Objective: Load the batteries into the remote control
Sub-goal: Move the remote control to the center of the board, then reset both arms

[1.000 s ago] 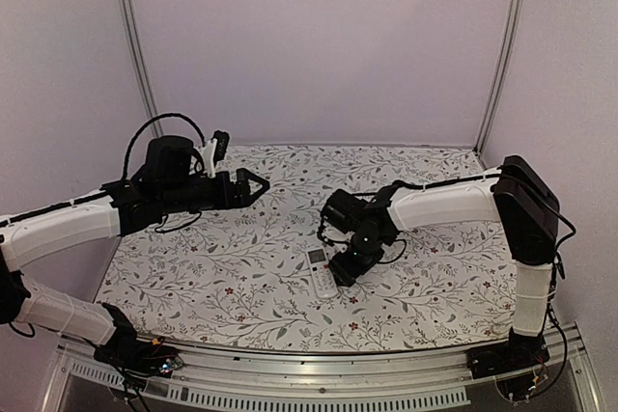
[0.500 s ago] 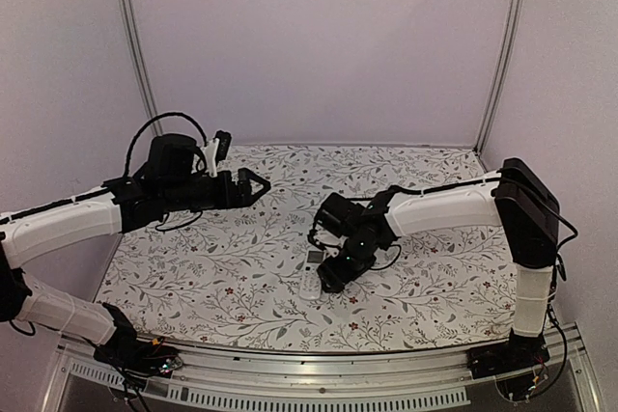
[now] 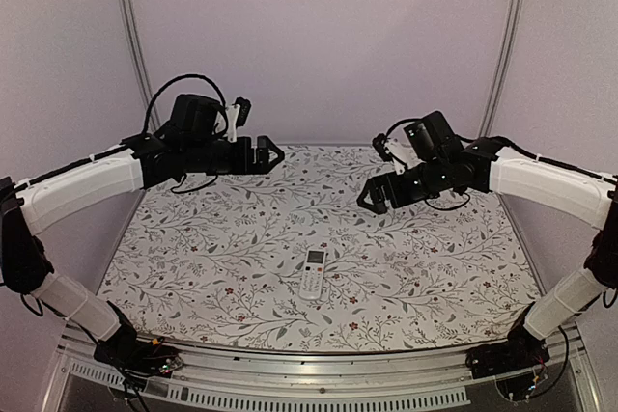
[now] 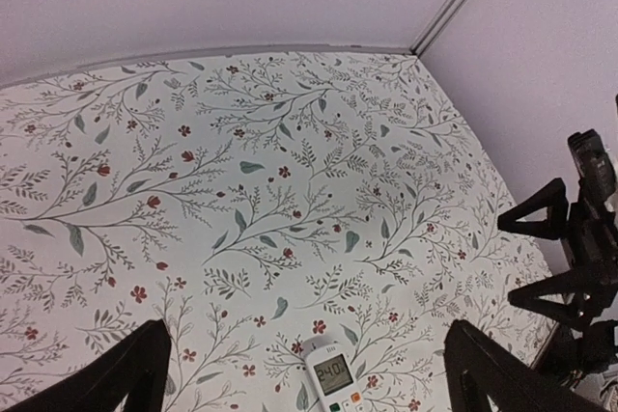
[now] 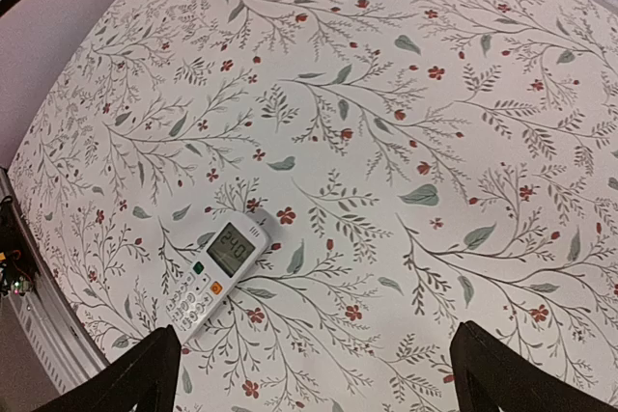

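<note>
Item, nearest you: the remote control [image 3: 313, 273] lies flat and face up on the floral table [image 3: 193, 267], just ahead of the arm bases. Its screen is lit with digits, and neither arm touches it. The batteries: none in view. The recess faces down, so you cannot check it, though the lit screen suggests both are seated. Item, farther back: the right gripper [image 3: 371, 197] is raised over the far right of the table, fingers apart, empty. The left gripper [image 3: 270, 153] is raised at far left, fingers apart, empty. Step in hand: loading looks finished. Your next move likely calls only for parking both arms clear. Change: a second ago the right gripper sat low on the remote; it has since released and lifted well away, and the left arm has risen too.
</note>
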Robot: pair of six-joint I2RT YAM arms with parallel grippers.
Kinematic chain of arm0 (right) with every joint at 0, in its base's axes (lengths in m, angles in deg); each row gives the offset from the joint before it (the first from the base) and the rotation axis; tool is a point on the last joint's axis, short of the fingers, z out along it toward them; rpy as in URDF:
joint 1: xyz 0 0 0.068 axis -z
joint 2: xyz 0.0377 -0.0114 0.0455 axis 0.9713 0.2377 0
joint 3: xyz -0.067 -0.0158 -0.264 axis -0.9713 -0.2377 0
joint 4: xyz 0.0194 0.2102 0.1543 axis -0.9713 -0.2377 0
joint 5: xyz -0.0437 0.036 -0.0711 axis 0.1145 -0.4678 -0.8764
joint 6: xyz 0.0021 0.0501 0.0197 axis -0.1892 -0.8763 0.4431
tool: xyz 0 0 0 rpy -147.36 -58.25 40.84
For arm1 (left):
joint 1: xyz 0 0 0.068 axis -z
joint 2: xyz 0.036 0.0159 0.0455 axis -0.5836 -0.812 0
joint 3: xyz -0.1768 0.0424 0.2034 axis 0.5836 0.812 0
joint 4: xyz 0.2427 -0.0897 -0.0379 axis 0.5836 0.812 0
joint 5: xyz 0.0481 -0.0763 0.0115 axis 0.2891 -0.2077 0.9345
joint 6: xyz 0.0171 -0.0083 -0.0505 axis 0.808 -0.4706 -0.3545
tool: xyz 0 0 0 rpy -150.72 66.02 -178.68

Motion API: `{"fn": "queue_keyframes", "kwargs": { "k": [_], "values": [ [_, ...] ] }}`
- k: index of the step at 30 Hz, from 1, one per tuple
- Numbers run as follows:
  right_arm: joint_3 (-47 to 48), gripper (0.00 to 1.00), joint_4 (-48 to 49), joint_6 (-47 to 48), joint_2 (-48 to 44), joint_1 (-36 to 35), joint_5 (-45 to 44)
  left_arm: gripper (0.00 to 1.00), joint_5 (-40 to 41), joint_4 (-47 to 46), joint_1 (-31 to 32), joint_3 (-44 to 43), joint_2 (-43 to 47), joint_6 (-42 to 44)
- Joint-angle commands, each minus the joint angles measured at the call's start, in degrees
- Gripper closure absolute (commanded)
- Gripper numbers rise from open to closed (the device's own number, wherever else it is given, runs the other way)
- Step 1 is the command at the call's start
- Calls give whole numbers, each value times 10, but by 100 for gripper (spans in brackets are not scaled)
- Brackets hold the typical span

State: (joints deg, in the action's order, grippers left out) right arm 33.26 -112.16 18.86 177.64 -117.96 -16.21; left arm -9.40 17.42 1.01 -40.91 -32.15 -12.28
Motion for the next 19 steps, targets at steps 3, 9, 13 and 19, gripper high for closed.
{"fn": "queue_keyframes", "kwargs": {
  "k": [3, 9, 13, 19],
  "values": [
    [-111, 1, 119, -20, -85, 115, 60, 0, 40, 52, -21, -21, -36, 28],
    [-197, 1, 178, -33, -105, 134, 63, 1, 41, 11, -27, 72, -35, -2],
    [-272, 1, 246, -67, -112, 134, 83, 1, 65, -19, -27, 125, -29, -16],
    [-291, 1, 276, -86, -111, 134, 98, 1, 64, -42, -28, 150, -18, -18]
  ]
}}
